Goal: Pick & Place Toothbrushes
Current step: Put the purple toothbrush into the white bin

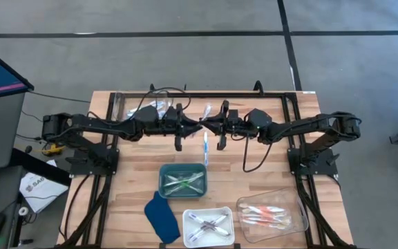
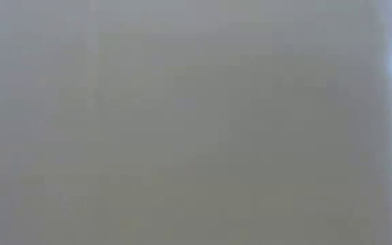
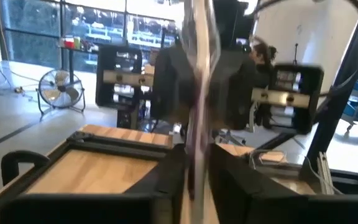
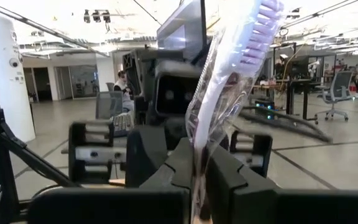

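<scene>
A toothbrush [image 4: 253, 43] with purple bristles, sealed in a clear wrapper, stands roughly upright between my two grippers, high above the middle of the table. In the high view, the toothbrush [image 1: 205, 146] shows as a short whitish piece at the fingertips. My left gripper [image 1: 193, 127] comes at it from the table's left and my right gripper [image 1: 214, 127] from the right, both level, the right shut on it and the left opening. The low view shows only blank grey. My left gripper has the wrapper's lower part [image 3: 196, 155] between its two fingers, coming level from the table's left, with only a narrow gap between them. The wrapped toothbrush rises above the fingers, clear of the table. My right gripper pinches the wrapped toothbrush's lower handle [image 4: 199, 155] between its two fingers, coming about level from the table's right. The fingers lie across the handle. The brush head [image 4: 263, 28] stands above the fingers, leaning a little, clear of the table.
Near the front stand a green tray [image 1: 163, 181] with green toothbrushes, a white tray [image 1: 188, 235] with purple-grey ones and a clear tray [image 1: 297, 220] with pink-orange ones. A dark blue cloth [image 1: 162, 218] lies beside them. A clear bin [image 1: 119, 104] of wrapped toothbrushes stands at the far left.
</scene>
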{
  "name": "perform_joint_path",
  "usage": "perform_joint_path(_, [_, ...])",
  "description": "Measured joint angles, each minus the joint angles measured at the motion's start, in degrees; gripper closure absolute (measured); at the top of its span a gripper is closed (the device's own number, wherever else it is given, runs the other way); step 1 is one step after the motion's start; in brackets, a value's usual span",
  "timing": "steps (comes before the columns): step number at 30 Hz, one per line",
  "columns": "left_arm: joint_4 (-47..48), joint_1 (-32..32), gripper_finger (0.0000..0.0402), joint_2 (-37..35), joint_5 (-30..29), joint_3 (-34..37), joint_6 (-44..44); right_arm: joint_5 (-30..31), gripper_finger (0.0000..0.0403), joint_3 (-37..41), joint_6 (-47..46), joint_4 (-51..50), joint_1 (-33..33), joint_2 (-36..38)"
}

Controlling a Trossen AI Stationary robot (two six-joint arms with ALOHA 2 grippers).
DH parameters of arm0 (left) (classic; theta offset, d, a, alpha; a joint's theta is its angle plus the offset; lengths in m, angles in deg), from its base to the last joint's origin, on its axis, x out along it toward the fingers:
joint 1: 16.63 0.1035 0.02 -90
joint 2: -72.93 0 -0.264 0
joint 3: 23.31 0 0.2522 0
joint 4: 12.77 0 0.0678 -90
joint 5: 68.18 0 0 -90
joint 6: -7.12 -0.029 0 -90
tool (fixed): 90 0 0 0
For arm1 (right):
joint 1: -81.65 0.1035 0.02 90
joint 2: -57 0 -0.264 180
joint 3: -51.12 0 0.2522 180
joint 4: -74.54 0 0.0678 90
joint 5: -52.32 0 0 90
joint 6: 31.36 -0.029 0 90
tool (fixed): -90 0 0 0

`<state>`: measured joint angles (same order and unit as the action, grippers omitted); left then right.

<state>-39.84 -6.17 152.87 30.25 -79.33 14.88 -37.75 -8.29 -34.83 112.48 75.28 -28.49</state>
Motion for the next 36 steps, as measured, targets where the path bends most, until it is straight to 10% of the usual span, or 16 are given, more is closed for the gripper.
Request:
perform_joint_path(17, [21.5,-0.4,0.0086,-11.5,-1.2,0.0,-6.2,0.1,0.0392,-0.5,-2.0,-3.3,0.0,0.1])
perform_joint_path(36, [47.6,-0.4,0.0087,-22.7,-10.0,0.1,-6.3,9.2,0.0392,-30.0,-8.2,-60.4,15.2,0.0])
